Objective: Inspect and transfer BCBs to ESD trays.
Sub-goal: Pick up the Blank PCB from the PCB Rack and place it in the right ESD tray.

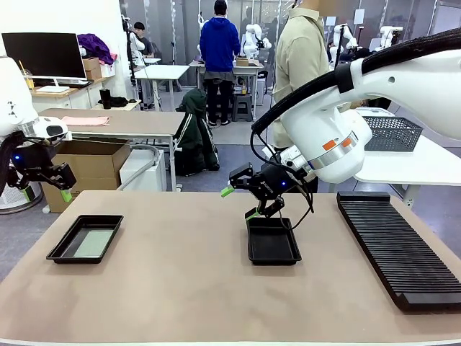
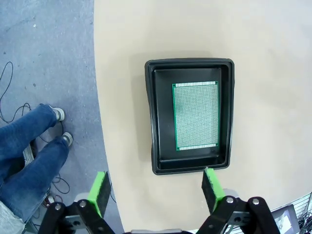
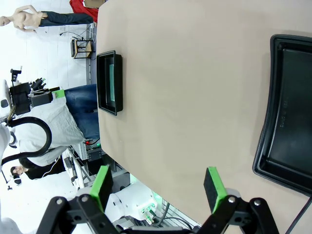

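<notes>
The left gripper and right gripper stood open, empty. One BCB lay in the left ESD tray. The right ESD tray looked unfilled, so the job seemed half done.

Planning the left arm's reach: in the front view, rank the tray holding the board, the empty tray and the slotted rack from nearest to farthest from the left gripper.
From the left gripper:
1. The left tray, holding a BCB, just below the gripper.
2. The empty tray, mid-table.
3. The slotted rack, along the table's right side.
</notes>
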